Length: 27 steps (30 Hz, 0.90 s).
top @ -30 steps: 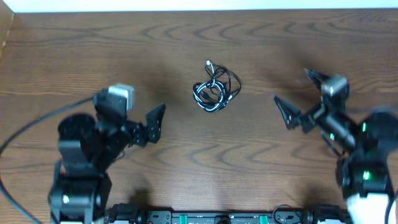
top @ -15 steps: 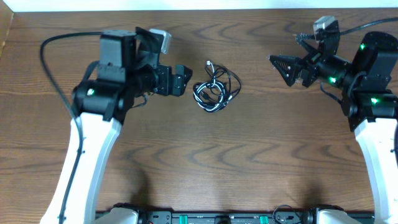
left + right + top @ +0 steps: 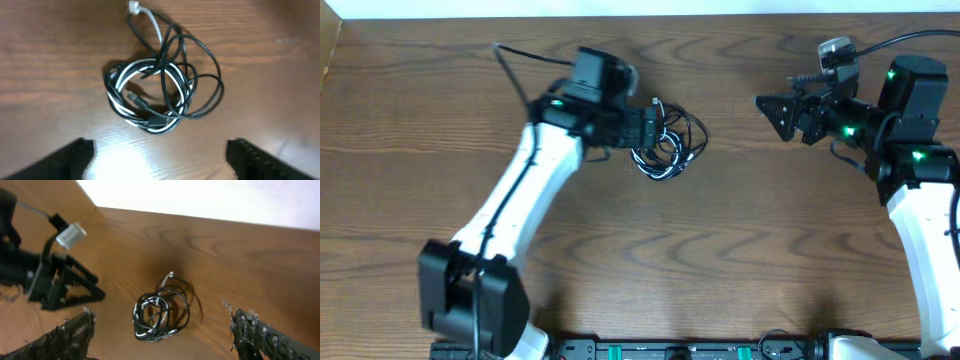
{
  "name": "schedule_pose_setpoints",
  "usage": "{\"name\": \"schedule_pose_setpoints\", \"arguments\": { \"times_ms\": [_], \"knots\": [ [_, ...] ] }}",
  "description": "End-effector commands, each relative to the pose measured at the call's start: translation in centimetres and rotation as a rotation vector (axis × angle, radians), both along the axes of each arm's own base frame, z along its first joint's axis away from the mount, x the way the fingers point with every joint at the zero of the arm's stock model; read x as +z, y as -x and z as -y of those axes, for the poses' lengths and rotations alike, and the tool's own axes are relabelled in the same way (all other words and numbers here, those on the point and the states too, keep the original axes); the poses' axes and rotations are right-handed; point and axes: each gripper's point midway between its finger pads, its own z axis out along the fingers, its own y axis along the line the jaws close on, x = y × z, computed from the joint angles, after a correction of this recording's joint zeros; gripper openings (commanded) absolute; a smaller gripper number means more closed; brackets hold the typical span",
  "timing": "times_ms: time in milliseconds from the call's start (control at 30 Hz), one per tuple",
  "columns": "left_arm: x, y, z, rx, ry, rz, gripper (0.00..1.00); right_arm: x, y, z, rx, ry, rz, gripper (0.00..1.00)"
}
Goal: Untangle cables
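The left pincer, jaws spread and empty, hangs right at the cables, which lie just ahead between its tips (probably lining up a first pinch). Which strand overlies which in the heap is unclear. The right pincer, equally released, hangs well apart, facing the heap.

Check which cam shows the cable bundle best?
Left wrist: the cable bundle is close up, with black and white strands and plug ends distinct. Overhead shows it partly hidden and tiny; right wrist shows it small and blurry.
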Motion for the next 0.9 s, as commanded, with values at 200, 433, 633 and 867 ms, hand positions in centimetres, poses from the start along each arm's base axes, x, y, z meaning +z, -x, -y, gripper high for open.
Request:
{"name": "schedule_pose_setpoints", "arguments": {
  "times_ms": [200,433,633,867],
  "knots": [
    [-5.3,-3.1,2.8,0.329,0.064,-0.11,0.73,-2.2,-0.4,1.8,-0.148,0.012,-0.149,0.82],
    [-7.7,-3.4,5.6,0.307,0.079,-0.115,0.64,-3.3,-0.2,2.7,-0.198,0.049,-0.191,0.82],
    [-8.6,-2.8,6.6,0.285,0.062,-0.124,0.34,-3.3,-0.2,2.7,-0.198,0.049,-0.192,0.83],
    [-7.9,-3.2,6.6,0.285,0.069,-0.095,0.08,-3.4,-0.1,2.7,-0.198,0.049,-0.199,0.84]
  ]
}}
